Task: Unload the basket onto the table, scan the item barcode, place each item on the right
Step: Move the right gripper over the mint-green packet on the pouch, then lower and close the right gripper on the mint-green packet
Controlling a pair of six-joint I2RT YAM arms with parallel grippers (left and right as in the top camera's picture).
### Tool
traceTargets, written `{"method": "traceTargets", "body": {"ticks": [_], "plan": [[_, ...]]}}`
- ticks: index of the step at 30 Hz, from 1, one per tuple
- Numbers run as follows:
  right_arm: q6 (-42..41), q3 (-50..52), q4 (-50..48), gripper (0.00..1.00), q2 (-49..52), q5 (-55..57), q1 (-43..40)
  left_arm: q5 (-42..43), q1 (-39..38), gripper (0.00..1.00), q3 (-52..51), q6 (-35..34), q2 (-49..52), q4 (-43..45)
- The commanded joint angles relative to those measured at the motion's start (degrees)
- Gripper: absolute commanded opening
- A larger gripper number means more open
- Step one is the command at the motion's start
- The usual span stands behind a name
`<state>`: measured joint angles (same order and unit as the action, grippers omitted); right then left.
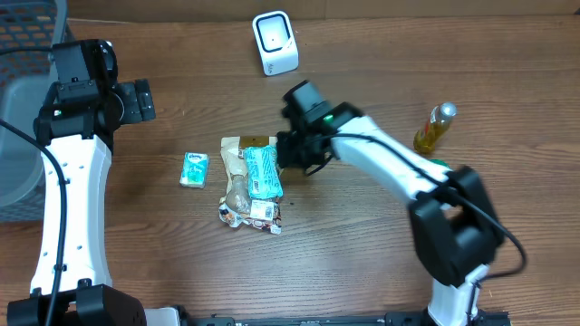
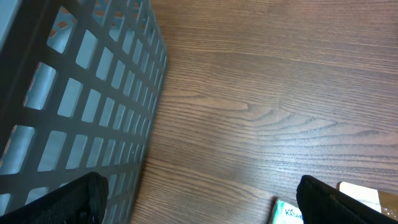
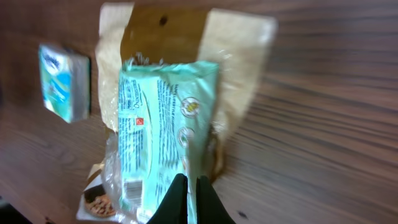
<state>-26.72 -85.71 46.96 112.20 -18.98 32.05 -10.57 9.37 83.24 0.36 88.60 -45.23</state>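
**A:** Where is the item at this moment?

**B:** The teal packet (image 1: 263,172) lies flat on the counter (image 1: 344,272), near the middle. It rests on top of a brown and clear packet (image 1: 234,186). The white scanner (image 1: 275,43) stands well apart from it, at the far edge.

**A:** And the right fingers?

**B:** The right fingers (image 3: 177,205) are pressed together at the packet's edge, on the side of the right arm (in the wrist view only a thin slit shows between the two tips). I cannot tell if they pinch some wrapper or only touch it.

**A:** What about the left side?

**B:** The left fingers (image 2: 81,199) stand wide apart and hold nothing. They hang over bare wood beside the grey basket (image 2: 81,93), well apart from the packet.

**A:** Is there something more on the counter?

**B:** A small tissue pack (image 1: 194,169) lies near the pile on its left, not touching it. A yellow bottle (image 1: 433,129) is at the right, beyond the right arm.
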Motion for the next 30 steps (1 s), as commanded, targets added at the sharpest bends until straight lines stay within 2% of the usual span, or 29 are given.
{"method": "traceTargets", "body": {"ticks": [1,5,6,9,11,15,21,26,30], "plan": [[0.6,-0.5,3.1,0.04,-3.5,3.1,-2.1,0.1,-0.4,1.00,0.9,-0.6,-0.8,0.0],[0.6,1.5,5.3,0.04,-3.1,6.1,-2.9,0.1,-0.4,1.00,0.9,-0.6,-0.8,0.0],[0.6,2.4,4.3,0.08,-2.9,5.8,-2.9,0.1,-0.4,1.00,0.9,-0.6,-0.8,0.0],[0.5,5.2,-0.8,0.37,-2.7,3.2,-1.8,0.1,-0.4,0.99,0.9,-0.6,-0.8,0.0],[0.5,7.0,-5.3,0.43,-2.5,0.2,-1.1,0.1,-0.4,1.00,0.9,-0.6,-0.8,0.0],[0.4,9.1,-12.5,0.45,-1.8,-5.9,0.1,0.1,-0.4,1.00,0.9,-0.6,-0.8,0.0],[-0.5,9.3,-15.9,0.43,0.2,-5.5,2.1,0.1,-0.4,0.99,0.9,-0.6,-0.8,0.0],[-0.5,9.3,-17.7,0.33,2.8,-5.5,2.9,0.1,-0.4,1.00,0.9,-0.6,-0.8,0.0],[-0.5,9.3,-18.0,0.31,4.5,-5.6,3.2,0.1,-0.4,1.00,0.9,-0.6,-0.8,0.0]]}}
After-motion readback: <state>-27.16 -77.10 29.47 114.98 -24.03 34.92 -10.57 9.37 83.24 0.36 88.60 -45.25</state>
